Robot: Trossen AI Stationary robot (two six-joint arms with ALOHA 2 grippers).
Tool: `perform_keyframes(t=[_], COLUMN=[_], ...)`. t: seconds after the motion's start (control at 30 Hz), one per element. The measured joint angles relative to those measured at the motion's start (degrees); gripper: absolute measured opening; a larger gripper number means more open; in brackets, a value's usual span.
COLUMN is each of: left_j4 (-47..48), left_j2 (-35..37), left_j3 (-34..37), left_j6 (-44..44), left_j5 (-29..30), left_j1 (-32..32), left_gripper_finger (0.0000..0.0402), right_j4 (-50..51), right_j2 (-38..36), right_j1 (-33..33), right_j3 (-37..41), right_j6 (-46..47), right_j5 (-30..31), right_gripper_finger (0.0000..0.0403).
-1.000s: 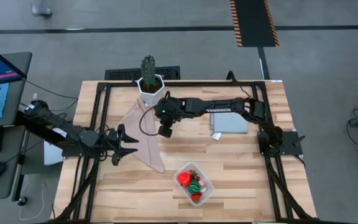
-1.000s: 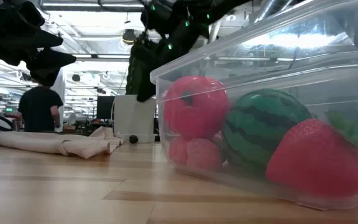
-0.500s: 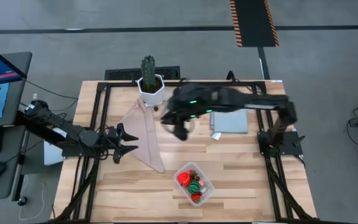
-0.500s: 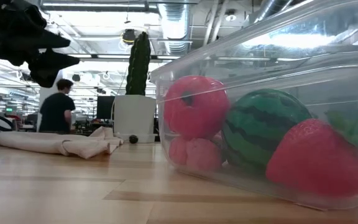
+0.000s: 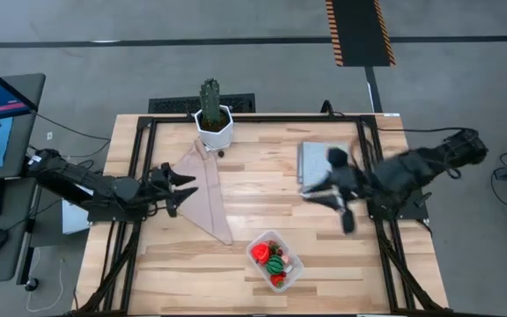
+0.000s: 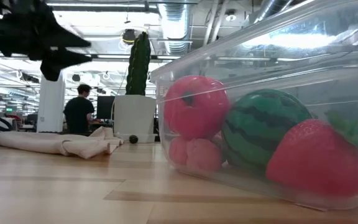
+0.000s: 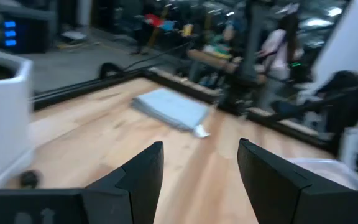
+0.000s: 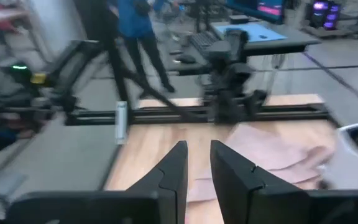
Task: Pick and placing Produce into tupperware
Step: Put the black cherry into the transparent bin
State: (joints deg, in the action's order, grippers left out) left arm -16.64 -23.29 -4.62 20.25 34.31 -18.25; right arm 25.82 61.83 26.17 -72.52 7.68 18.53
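Observation:
The tupperware (image 5: pixel 276 261) stands near the table's front edge and holds produce: a red tomato-like piece (image 6: pixel 194 106), a green striped ball (image 6: pixel 263 134), a strawberry (image 6: pixel 319 162) and small red berries (image 6: pixel 194 154). One dark berry (image 5: pixel 221 154) lies on the table beside the cactus pot. My left gripper (image 5: pixel 186 192) hovers open at the table's left, over the beige cloth's edge, with nothing between its fingers (image 7: pixel 201 162). My right gripper (image 5: pixel 333 207) hangs high at the table's right, near the grey mat. Its fingers (image 8: pixel 197 158) stand a narrow gap apart with nothing between them.
A tall cactus in a white pot (image 5: pixel 212 119) stands at the far edge. A beige cloth (image 5: pixel 202 198) lies left of centre and a flat grey mat (image 5: pixel 317 163) at the far right. Bare wood lies between the cloth and the tupperware. A person stands in the room behind.
My right gripper has swung fast from beside the cactus pot toward the table's right edge, rising as it went, with its finger gap unchanged. My left gripper has turned a little toward the far edge. The dark berry stays by the pot. The person behind has walked along.

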Motion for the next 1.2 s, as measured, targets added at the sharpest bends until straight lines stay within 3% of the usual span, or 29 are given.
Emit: perform_keyframes(t=[0.23,0.47,0.6,0.8,0.97,1.2], left_j4=[-0.2,7.0,5.5,7.2,7.3,9.2], left_j2=[-7.6,-24.3,-34.1,-48.0,-57.5,-63.8], left_j3=[-2.2,-11.2,-16.8,-24.7,-28.3,-30.2], left_j6=[1.0,5.5,6.5,5.2,3.9,5.2], left_j5=[-2.5,-4.5,-8.2,-11.8,-8.7,-6.6], left_j1=[11.3,20.3,23.6,27.0,29.5,32.6], left_gripper_finger=[0.0195,0.0194,0.0194,0.0194,0.0194,0.0194], right_j4=[-9.5,-18.4,-24.4,-26.8,-29.8,-31.6], right_j2=[-15.0,-24.1,-27.5,-29.8,-29.6,-28.8], right_j1=[11.2,20.5,26.3,34.0,39.2,43.9], right_j3=[21.6,33.8,38.1,42.8,45.2,46.2], right_j6=[6.1,7.0,2.8,2.5,2.8,2.8], right_j5=[8.9,16.4,18.6,28.4,32.5,32.8], right_gripper_finger=[0.0093,0.0093,0.0093,0.0093,0.0093,0.0093])
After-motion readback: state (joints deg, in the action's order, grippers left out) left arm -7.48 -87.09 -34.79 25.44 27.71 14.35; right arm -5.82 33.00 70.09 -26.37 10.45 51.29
